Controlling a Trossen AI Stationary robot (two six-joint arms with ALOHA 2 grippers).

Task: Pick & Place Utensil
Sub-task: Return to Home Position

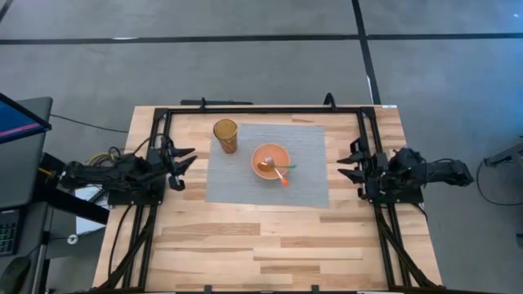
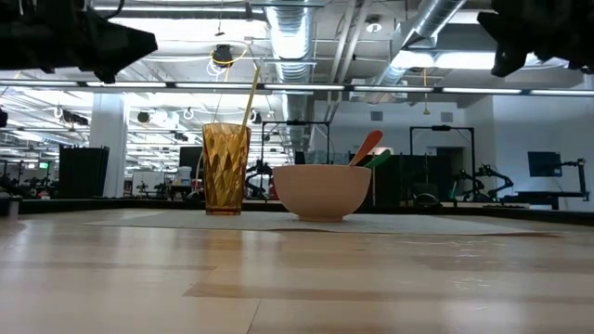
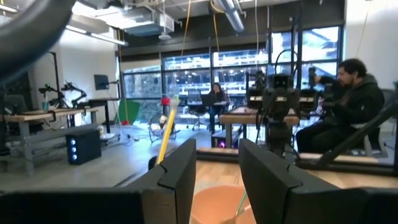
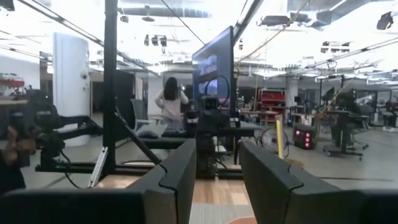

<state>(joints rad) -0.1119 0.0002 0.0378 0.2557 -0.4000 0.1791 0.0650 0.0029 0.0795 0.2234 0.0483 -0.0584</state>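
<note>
An orange bowl (image 1: 270,159) stands on a grey placemat (image 1: 245,184) and holds a fork with an orange handle (image 1: 282,179) and a utensil with a green handle (image 1: 286,167), both leaning on the rim. An amber glass (image 1: 226,135) with a yellow straw (image 2: 251,93) stands at the mat's far left corner. My left gripper (image 1: 186,162) hovers open at the table's left side, pointing toward the mat. My right gripper (image 1: 350,164) hovers open at the right side, facing it. In the low view the bowl (image 2: 321,190) and glass (image 2: 225,169) sit side by side.
A black metal frame (image 1: 261,109) runs along the table's far edge and down both sides under the arms. Bare wooden tabletop (image 1: 261,245) lies between the mat and the near edge. People sit at desks in the room beyond the table.
</note>
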